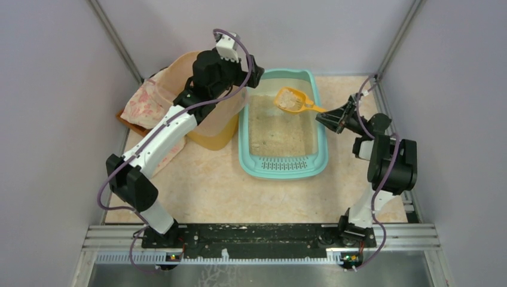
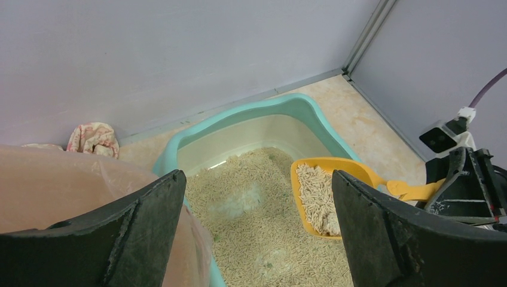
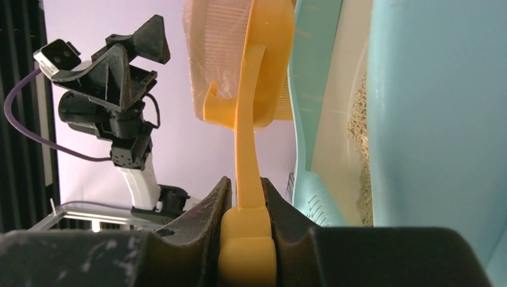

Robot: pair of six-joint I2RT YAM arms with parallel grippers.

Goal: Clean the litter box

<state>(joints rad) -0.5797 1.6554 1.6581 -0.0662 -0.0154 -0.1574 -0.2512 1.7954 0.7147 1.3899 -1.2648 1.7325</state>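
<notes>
Orange plastic scoop [image 1: 292,100], loaded with beige litter, hangs over the litter box [image 1: 281,169] at centre frame on the desk [image 1: 203,191], its handle pinched in the right tool [image 1: 336,116]. The left tool [image 2: 257,176], spread and empty, hovers by the yellow bin [image 1: 215,137], upper left. This scoopful is lifted but not yet dumped, and plenty of litter remains.

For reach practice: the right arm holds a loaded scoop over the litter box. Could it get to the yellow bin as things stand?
Probably not: the left arm and its open left pincer hang over the bin, between its mouth and the scoop in the right pincer.
</notes>
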